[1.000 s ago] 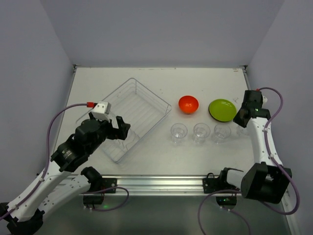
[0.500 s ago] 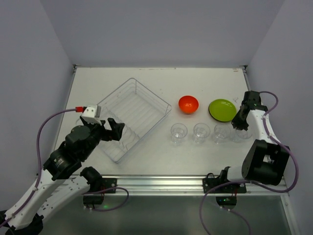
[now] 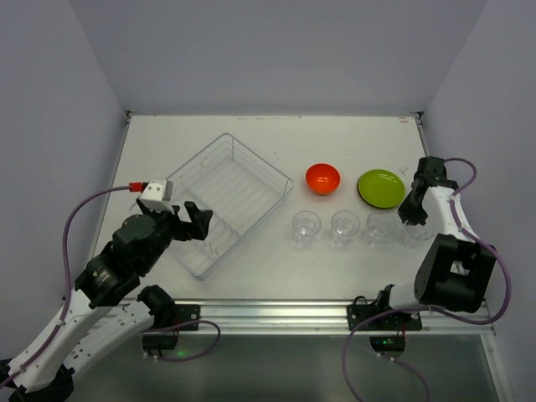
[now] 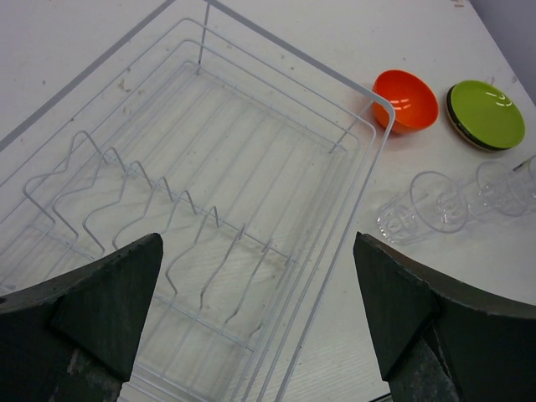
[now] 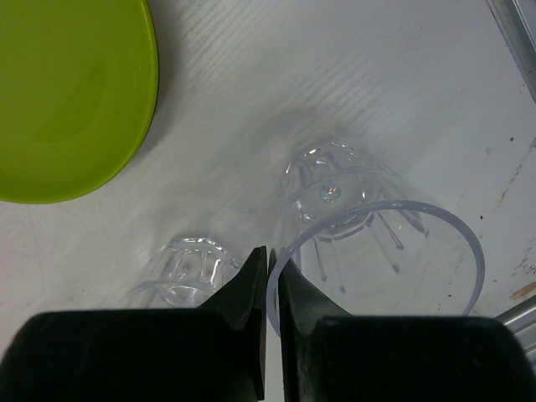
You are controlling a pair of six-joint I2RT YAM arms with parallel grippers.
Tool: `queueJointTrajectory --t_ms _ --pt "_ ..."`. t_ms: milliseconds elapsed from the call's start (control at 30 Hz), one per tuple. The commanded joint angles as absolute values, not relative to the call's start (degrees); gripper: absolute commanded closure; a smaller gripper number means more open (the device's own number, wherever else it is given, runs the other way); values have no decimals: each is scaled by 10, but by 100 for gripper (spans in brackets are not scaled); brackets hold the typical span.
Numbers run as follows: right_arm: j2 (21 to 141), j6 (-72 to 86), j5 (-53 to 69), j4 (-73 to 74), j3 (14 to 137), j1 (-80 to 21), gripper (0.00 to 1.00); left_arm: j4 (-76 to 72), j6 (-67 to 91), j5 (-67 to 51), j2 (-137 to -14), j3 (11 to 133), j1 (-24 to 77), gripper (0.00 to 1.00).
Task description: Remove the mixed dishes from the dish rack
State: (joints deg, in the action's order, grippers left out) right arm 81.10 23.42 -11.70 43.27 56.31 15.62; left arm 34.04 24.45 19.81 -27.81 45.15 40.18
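Note:
The dish rack (image 3: 228, 199) lies at the table's left with no dish in it; it fills the left wrist view (image 4: 251, 167). My left gripper (image 3: 198, 223) is open and empty over the rack's near corner (image 4: 258, 251). The orange-red bowl (image 3: 322, 177) (image 4: 406, 100) and lime-green plate (image 3: 381, 188) (image 4: 486, 113) (image 5: 67, 92) sit on the table right of the rack. Three clear tumblers (image 3: 345, 227) stand in a row before them. My right gripper (image 3: 412, 214) (image 5: 270, 261) is shut on the rim of a fourth tumbler (image 5: 377, 243), upright at the row's right end, at or just above the table.
The neighbouring tumbler (image 5: 186, 268) stands close to the left of my right fingers. The table's right edge rail (image 5: 512, 38) runs just beyond the held tumbler. A metal rail (image 3: 276, 314) lines the front edge between the arm bases. Grey walls enclose the table.
My left gripper has barely moved and is still over the rack. My right arm has folded its elbow in and brought the held tumbler down at the row's right end.

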Motion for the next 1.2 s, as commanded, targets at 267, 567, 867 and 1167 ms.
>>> queueJointTrajectory --t_ms 267,567,867,1167 --pt "814 241 -135 449 569 160 70 339 250 218 -287 450 404 0" --pt "738 250 -127 457 578 160 57 338 252 224 -306 447 403 0" --pt "646 251 -107 461 585 159 23 347 255 241 -346 454 367 0" --pt "436 189 -94 410 557 20 1 301 211 147 -356 446 185 0"
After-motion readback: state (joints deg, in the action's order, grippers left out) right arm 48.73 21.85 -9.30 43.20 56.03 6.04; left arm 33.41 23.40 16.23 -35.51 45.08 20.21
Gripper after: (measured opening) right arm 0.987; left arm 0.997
